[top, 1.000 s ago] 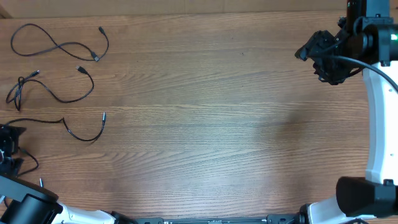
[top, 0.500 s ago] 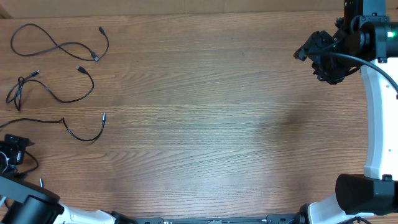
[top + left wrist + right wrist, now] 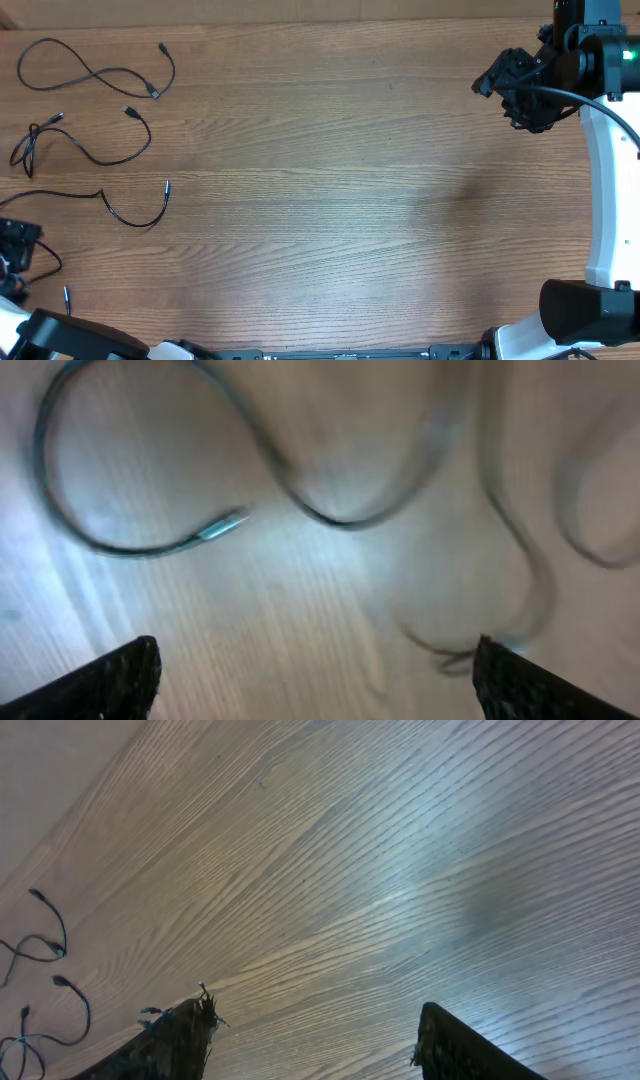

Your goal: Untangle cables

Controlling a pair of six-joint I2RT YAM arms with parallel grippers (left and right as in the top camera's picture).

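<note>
Three thin black cables lie apart on the left of the wooden table: one at the back [image 3: 100, 70], one in the middle [image 3: 100, 162], one nearer [image 3: 135, 223]. My left gripper [image 3: 15, 245] hovers at the table's left edge, above the nearest cable. In the left wrist view it [image 3: 320, 685] is open with bare wood between the fingers, and blurred cable loops [image 3: 110, 547] lie ahead. My right gripper [image 3: 495, 82] hangs high at the back right, far from the cables. It [image 3: 315, 1040] stands open and empty; the cables [image 3: 55, 985] show small at far left.
Thin black cable [image 3: 45, 262] on the table curls beside the left gripper. The white right arm [image 3: 605, 190] runs along the right edge of the table. The left arm's base [image 3: 70, 340] fills the near left corner.
My left gripper has drawn back toward the near left corner, still over the nearest cable. The right arm has barely moved, and the cables lie as before.
</note>
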